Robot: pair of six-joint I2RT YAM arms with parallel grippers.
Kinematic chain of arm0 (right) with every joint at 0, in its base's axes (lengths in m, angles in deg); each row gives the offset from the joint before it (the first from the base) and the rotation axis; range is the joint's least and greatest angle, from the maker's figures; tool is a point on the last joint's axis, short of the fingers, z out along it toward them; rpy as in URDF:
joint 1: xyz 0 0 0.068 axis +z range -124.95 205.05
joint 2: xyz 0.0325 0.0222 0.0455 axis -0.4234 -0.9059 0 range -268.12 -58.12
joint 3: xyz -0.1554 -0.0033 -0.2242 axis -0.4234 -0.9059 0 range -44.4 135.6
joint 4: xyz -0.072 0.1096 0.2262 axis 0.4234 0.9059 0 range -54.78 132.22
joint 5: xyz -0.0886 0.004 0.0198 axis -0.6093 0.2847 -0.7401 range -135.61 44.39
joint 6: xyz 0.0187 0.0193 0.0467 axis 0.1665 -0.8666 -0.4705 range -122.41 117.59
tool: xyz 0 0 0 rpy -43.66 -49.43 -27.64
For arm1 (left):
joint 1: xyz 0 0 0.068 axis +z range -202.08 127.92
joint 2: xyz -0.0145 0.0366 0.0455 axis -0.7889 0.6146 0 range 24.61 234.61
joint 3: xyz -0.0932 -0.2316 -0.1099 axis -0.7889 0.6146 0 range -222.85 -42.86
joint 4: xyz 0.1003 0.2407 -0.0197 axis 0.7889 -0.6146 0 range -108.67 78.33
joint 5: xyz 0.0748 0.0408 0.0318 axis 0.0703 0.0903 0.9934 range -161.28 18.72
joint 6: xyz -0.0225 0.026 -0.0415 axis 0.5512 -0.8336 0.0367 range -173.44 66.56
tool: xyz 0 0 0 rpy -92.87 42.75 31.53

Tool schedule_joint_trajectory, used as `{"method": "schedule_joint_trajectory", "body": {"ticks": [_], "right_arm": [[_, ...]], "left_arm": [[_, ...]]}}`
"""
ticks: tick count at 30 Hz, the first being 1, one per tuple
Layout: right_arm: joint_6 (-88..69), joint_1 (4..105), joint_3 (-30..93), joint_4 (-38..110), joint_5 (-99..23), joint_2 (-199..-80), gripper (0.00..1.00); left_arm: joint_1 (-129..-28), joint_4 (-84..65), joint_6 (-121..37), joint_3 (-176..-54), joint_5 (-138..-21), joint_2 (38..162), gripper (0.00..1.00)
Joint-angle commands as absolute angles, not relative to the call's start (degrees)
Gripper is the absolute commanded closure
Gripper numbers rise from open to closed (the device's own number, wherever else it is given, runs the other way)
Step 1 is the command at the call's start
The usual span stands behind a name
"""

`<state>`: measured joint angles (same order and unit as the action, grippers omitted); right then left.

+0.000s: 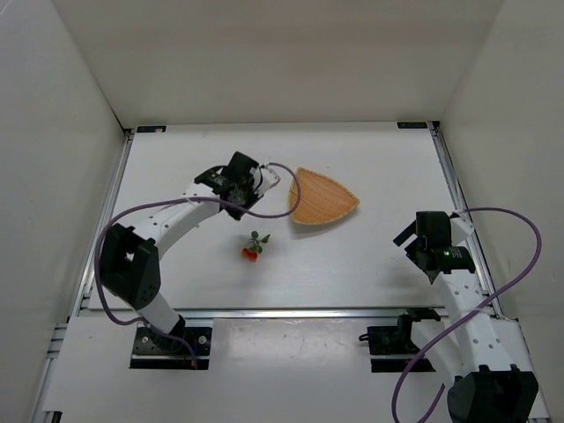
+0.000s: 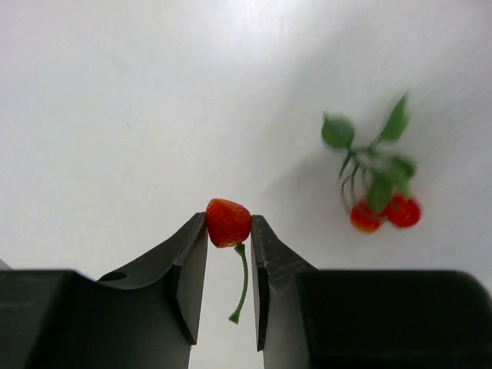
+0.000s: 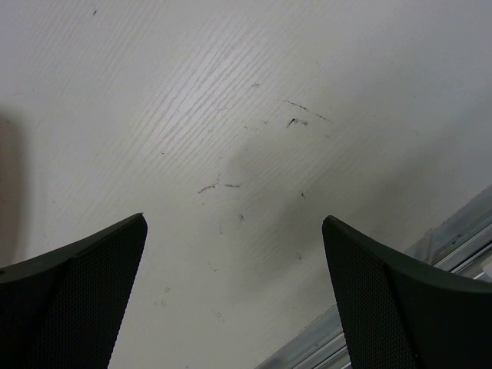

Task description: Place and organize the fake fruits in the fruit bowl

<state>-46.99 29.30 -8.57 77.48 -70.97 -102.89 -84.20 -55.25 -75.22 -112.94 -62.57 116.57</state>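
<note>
Left wrist: left fingers (image 2: pixel 184 269) are pinching a berry (image 2: pixel 227 221) between their tips; right wrist: right fingers (image 3: pixel 84 300) are standing wide apart.

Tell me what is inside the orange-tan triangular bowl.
Nothing: the shallow orange-tan rounded-triangle bowl shows only its bare floor, nothing covered. The single red berry is pinched in the left claw; the red berry cluster on a green leafy stem lies outside it.

Sweeping all three views: no text, label, brand or number readable, not on the fruit bowl (image 1: pixel 324 198), not on the bench (image 1: pixel 352 264). Tiny green dot (image 1: pixel 448 254) on the right arm (image 1: pixel 460 286), maybe an indicator light.
</note>
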Motion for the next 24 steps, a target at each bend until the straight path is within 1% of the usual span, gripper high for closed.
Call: {"method": "schedule_joint_trajectory", "body": {"ticks": [1,3,4,6,7,8,11,13,14,16,17,18,21,22,24], "right_arm": [[-46.01,29.62,-6.52,76.97,-71.54,-104.09,0.01],[-46.01,29.62,-6.52,76.97,-71.54,-105.66,0.01],[-46.01,29.62,-6.52,76.97,-71.54,-105.67,0.01],[-45.48,29.62,-5.9,76.97,-72.06,-106.2,0.01],[-45.48,29.62,-5.9,76.97,-72.06,-106.2,0.01],[-45.48,30.14,-5.9,76.97,-72.06,-106.2,0.01],[-45.48,30.15,-5.38,76.97,-72.06,-104.97,0.01],[-44.96,30.15,-4.85,76.97,-70.76,-104.97,0.01],[-44.34,30.15,-4.85,76.97,-70.22,-104.44,0.01],[-41.71,31.63,-4.85,76.97,-69.7,-104.44,0.01],[-40.74,32.16,-4.85,76.36,-69.69,-103.92,0.01],[-39.25,32.78,-4.85,76.35,-69.69,-103.91,0.01],[-37.31,36.2,-4.32,75.13,-69.08,-103.91,0.01],[-36.78,37.08,-3.71,75.12,-68.55,-104.43,0.01],[-35.9,39.36,-3.18,73.19,-68.55,-105.93,0.01]], "left_arm": [[-85.74,-53.52,-75.23,-124.11,-69.13,119.6,0.7],[-86.61,-53.51,-74.71,-129.4,-71.97,125.99,0.7],[-87.84,-53.51,-74.18,-135.08,-73.12,128.38,0.7],[-88.99,-53.51,-74.18,-141.44,-73.91,133.39,0.7],[-90.04,-53.51,-73.22,-144.77,-73.92,138.46,0.7],[-90.57,-53.51,-72.69,-150.99,-74.44,140.78,0.71],[-92.41,-53.51,-71.37,-159.71,-74.45,147.9,0.71],[-92.42,-53.51,-70.67,-162.46,-74.45,150.37,0.71],[-92.94,-53.51,-69.88,-163.95,-74.45,151.95,0.69],[-92.95,-53.51,-69.87,-164.49,-74.45,152.49,0.6],[-92.95,-53.51,-69.87,-164.5,-75.05,152.49,0.53],[-92.95,-53.51,-69.87,-163.97,-75.06,152.49,0.38],[-92.95,-53.51,-69.87,-162.4,-75.68,150.21,0.12],[-92.95,-53.51,-69.87,-161.86,-75.68,149.6,0.0],[-92.95,-53.51,-69.87,-160.11,-74.2,147.14,0.0]]}}
